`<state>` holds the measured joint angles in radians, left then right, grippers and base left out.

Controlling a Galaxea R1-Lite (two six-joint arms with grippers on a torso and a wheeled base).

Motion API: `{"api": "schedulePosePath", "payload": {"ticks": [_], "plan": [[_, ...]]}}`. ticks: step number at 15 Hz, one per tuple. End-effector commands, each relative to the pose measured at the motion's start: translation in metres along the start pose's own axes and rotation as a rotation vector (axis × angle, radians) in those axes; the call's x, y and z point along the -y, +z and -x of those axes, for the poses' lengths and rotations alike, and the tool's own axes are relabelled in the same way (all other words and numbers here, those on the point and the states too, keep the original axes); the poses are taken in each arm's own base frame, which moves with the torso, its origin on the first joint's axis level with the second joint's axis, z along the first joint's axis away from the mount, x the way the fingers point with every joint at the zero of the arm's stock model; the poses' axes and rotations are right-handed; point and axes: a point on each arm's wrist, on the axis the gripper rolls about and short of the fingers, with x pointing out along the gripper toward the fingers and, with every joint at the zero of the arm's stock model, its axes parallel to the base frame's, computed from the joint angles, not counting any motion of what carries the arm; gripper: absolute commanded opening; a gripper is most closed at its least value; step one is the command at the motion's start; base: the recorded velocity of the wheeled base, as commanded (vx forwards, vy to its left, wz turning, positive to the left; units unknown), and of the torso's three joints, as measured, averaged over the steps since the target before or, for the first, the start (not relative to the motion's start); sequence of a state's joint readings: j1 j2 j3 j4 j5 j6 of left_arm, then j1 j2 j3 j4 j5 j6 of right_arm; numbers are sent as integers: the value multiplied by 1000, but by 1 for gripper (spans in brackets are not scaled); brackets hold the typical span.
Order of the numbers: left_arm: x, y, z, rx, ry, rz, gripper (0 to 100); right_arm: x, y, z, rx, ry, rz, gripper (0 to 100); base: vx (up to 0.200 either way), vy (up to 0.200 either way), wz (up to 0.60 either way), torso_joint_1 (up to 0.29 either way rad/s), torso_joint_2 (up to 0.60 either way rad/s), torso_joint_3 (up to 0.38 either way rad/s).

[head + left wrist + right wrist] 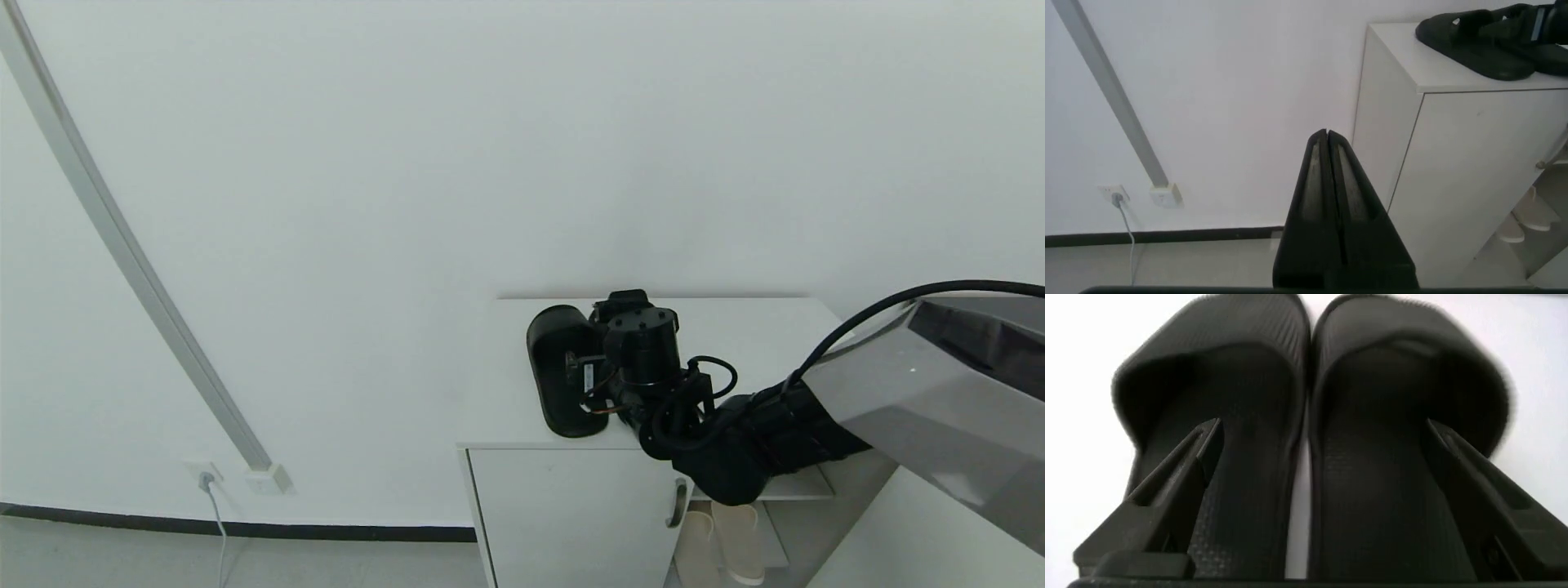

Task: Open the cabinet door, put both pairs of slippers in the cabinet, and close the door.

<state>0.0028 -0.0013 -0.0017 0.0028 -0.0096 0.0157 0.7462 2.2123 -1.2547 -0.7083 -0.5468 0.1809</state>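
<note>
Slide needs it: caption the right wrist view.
Open right gripper over the pair of black slippers on the white cabinet top.

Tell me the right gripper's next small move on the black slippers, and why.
Likely close the right gripper. It is open, with one finger over each footbed of the black slippers, which lie side by side on the cabinet top. Closing should pinch their inner edges together for lifting. The white slippers already sit in the cabinet's open side.

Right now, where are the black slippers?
The black slippers lie side by side on top of the white cabinet, toward its left front in the head view, with the right gripper's open fingers directly over them.
</note>
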Motion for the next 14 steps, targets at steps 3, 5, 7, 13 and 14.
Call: {"api": "schedulePosePath", "payload": {"ticks": [3, 5, 7, 13, 14], "plan": [[0, 0, 0, -2, 1, 0, 0, -1, -9, -23, 5, -17, -7, 100, 0, 0, 0, 0, 0, 0], [0, 0, 0, -2, 2, 0, 0, 0, -10, -33, 16, -26, -15, 100, 0, 0, 0, 0, 0, 0], [0, 0, 0, 0, 2, 0, 0, -1, -8, -39, 28, -14, -21, 100, 0, 0, 0, 0, 0, 0], [0, 0, 0, 0, 2, 0, 0, -1, -9, -57, 54, -22, -9, 100, 0, 0, 0, 0, 0, 0], [0, 0, 0, 0, 2, 0, 0, -1, -9, -57, 53, -21, -8, 100, 0, 0, 0, 0, 0, 0]]}}
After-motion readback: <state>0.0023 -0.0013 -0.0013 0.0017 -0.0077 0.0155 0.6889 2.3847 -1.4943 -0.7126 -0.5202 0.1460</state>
